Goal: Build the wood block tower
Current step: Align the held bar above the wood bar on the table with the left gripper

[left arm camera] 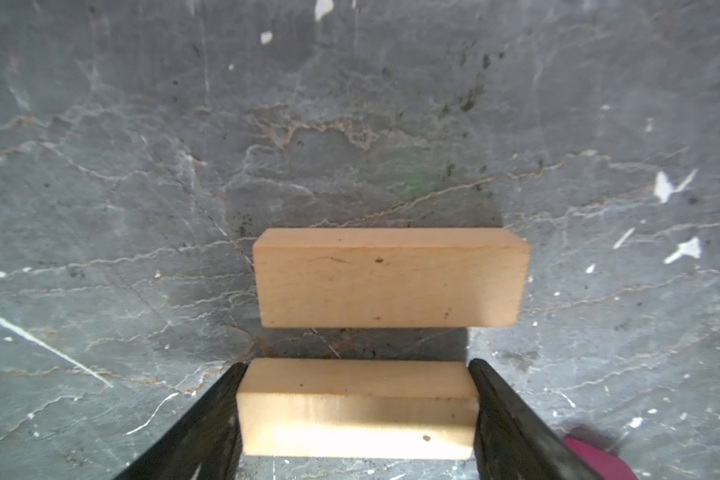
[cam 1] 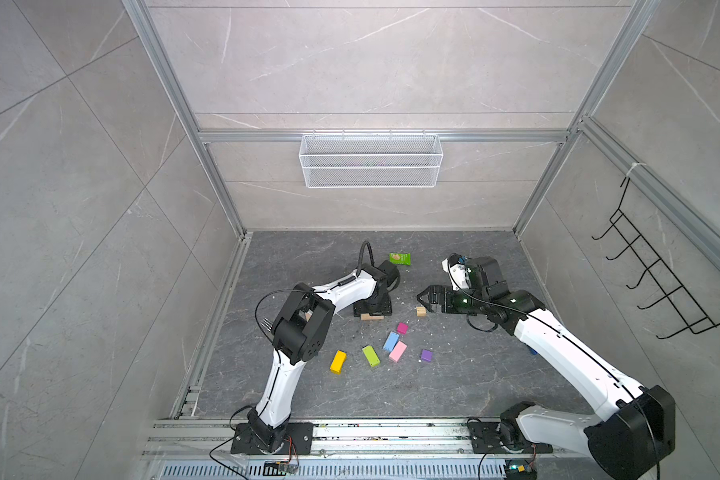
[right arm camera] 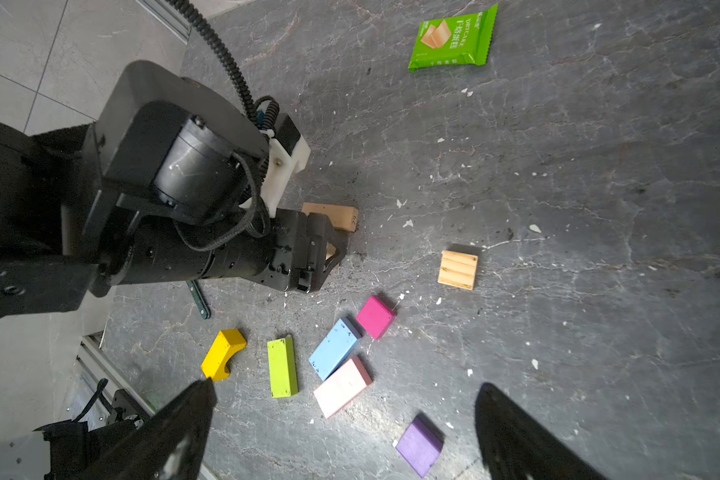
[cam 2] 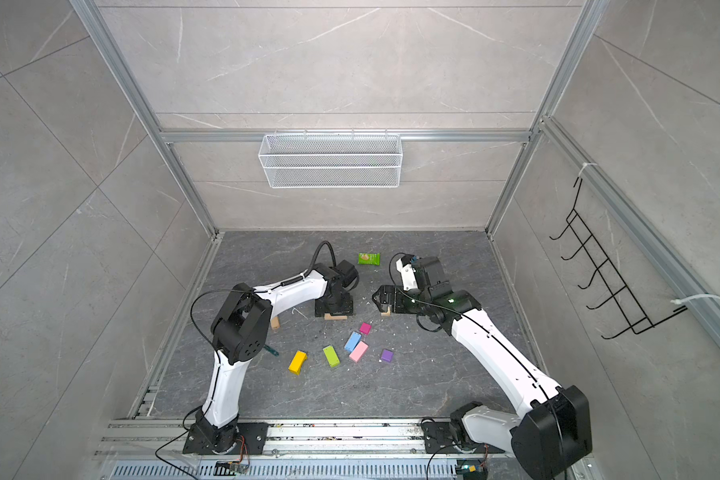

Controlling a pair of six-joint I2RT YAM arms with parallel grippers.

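My left gripper [left arm camera: 356, 409] is shut on a tan bar [left arm camera: 356, 432], held by its ends low at the floor. A second tan bar [left arm camera: 391, 278] lies parallel just beyond it, a gap between them. In both top views this gripper [cam 1: 373, 309] points down mid-floor. My right gripper [cam 1: 427, 299] stands open and empty above a small ribbed tan cube [cam 1: 421, 311] [right arm camera: 458, 269]. Loose on the floor in front lie wood blocks: yellow [cam 1: 338, 361], lime [cam 1: 371, 356], light blue [cam 1: 391, 341], pink [cam 1: 398, 351], magenta [cam 1: 402, 328], purple [cam 1: 426, 355]. No stacked tower is in view.
A green snack packet [cam 1: 400, 258] lies behind the left gripper. A thin teal stick [right arm camera: 198, 299] lies near the left arm, and another tan block [cam 2: 275, 322] sits under its elbow. A white wire basket [cam 1: 371, 160] hangs on the back wall.
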